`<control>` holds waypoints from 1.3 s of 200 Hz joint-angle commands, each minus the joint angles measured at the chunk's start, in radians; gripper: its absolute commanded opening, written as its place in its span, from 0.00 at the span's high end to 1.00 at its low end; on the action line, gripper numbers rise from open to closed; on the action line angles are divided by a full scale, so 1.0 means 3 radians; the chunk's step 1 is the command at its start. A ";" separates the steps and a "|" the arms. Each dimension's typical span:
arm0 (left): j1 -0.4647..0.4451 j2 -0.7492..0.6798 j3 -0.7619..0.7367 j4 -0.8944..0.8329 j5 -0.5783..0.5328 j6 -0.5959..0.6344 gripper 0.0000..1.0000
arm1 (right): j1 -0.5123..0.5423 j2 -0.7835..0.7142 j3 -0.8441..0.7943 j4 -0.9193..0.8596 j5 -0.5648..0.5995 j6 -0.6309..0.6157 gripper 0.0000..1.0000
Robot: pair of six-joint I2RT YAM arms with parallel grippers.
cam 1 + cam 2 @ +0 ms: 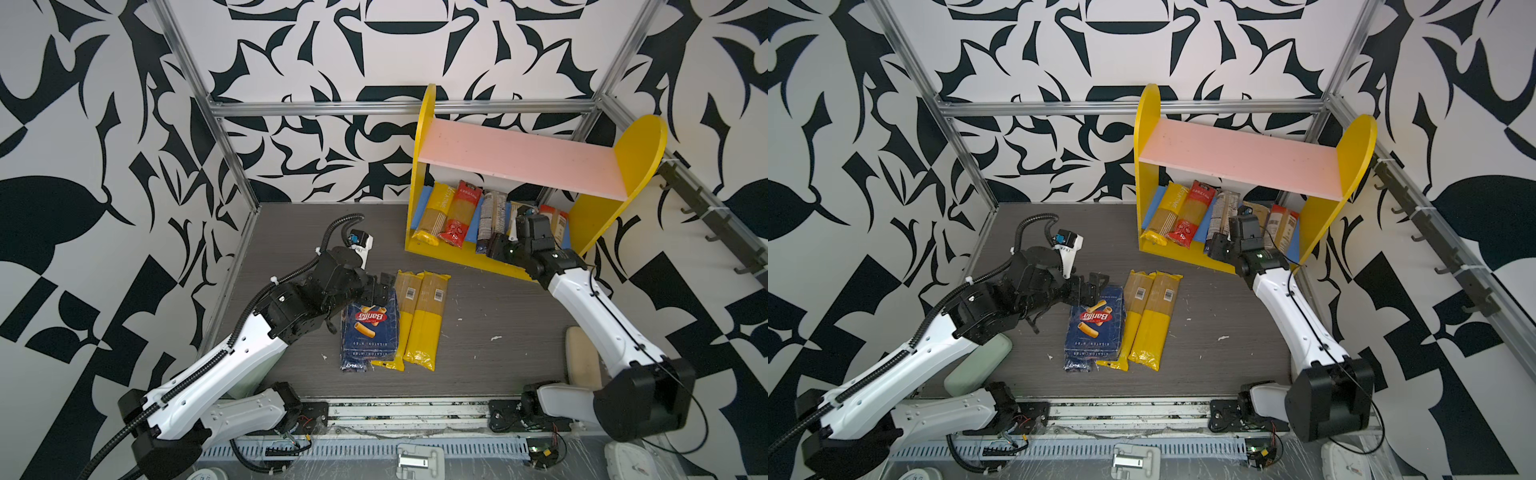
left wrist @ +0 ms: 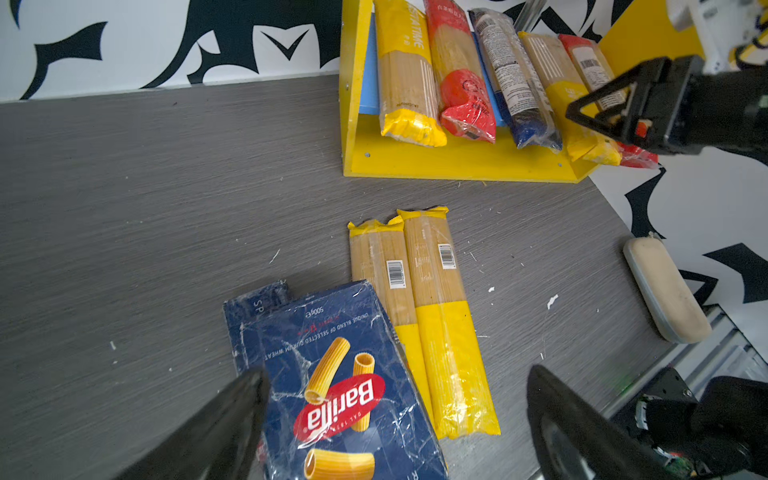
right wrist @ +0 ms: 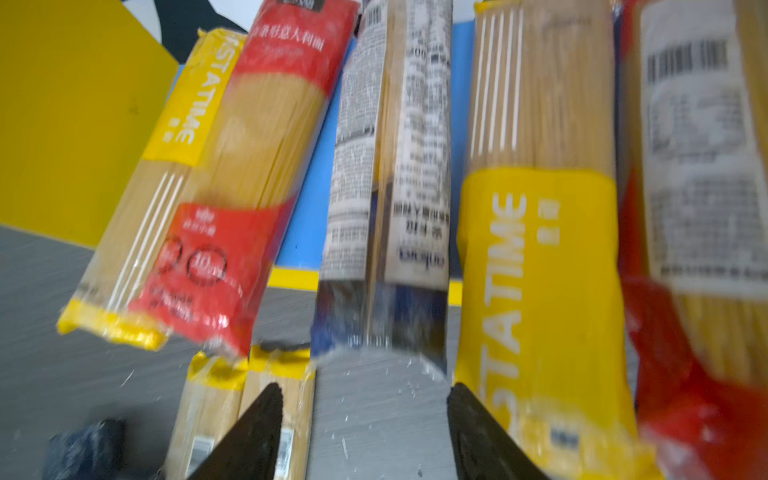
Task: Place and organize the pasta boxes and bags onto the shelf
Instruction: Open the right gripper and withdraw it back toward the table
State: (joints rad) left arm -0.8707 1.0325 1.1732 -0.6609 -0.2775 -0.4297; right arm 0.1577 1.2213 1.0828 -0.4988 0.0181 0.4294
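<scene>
You've got the left gripper (image 2: pixel 397 374) spread wide, well in front of the shelf (image 1: pixel 640 153), off its left end, hanging over the rigatoni box (image 1: pixel 370 328). Nothing is pinched; contact unclear. The rigatoni box lies flat on the table (image 1: pixel 498 316), logo up, stacked on the spaghetti box (image 2: pixel 257 299), which only pokes out at the ends. Touching that stack, on the side nearer the shelf's middle, two bags lie side by side with long axes pointing at the shelf: first loose bag (image 1: pixel 405 320) and second loose bag (image 1: pixel 430 320). Both are yellow-ended, barcodes up, just short of the shelf's base.

Your right gripper (image 3: pixel 363 390) sits at the shelf's front edge, right half, jaws apart with only table between them, aimed at the lower tier. Five bags lean on the blue lower board (image 2: pixel 370 75), near ends out over the yellow base. From the shelf's left panel:
- yellow bag (image 2: pixel 407 83)
- red bag (image 2: pixel 461 83), overlapping it
- dark bag (image 2: pixel 511 83), just past the right gripper's tips
- second yellow bag (image 2: pixel 552 70)
- second red bag (image 2: pixel 590 62), nearest the right panel

The pink upper board (image 1: pixel 519 162) tops the shelf.
</scene>
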 commanded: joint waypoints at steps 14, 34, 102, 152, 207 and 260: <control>0.0004 -0.0311 -0.0219 -0.0200 -0.0232 -0.0349 0.01 | 0.0205 -0.0634 -0.0398 -0.0199 -0.0371 0.0204 0.33; 0.0003 -0.0455 -0.0339 -0.0289 -0.0261 -0.0521 0.01 | 0.0619 -0.0967 -0.0642 -0.0348 -0.0176 0.0288 0.32; -0.0077 -0.0949 -0.1019 -0.0305 -0.0168 -0.1165 0.00 | 0.1710 -0.1662 -0.1625 -0.0340 0.0108 0.0955 0.22; -0.0383 -0.1039 -0.1359 -0.0311 -0.0437 -0.1546 0.01 | 0.2163 -0.1766 -0.1998 -0.0098 0.0216 0.1176 0.21; -0.0436 -0.1138 -0.1607 -0.0336 -0.0487 -0.1758 0.01 | 0.2365 -0.1692 -0.2200 0.0181 0.0149 0.1292 0.15; -0.0445 -0.1402 -0.1700 -0.0455 -0.0656 -0.1740 0.01 | 0.2418 -0.1416 -0.2029 0.0302 0.0055 0.1300 0.11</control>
State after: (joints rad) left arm -1.0016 0.6422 0.6765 -0.7490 -0.4263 -0.9287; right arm 0.8753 0.7597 0.4252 -0.4580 0.0441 0.8101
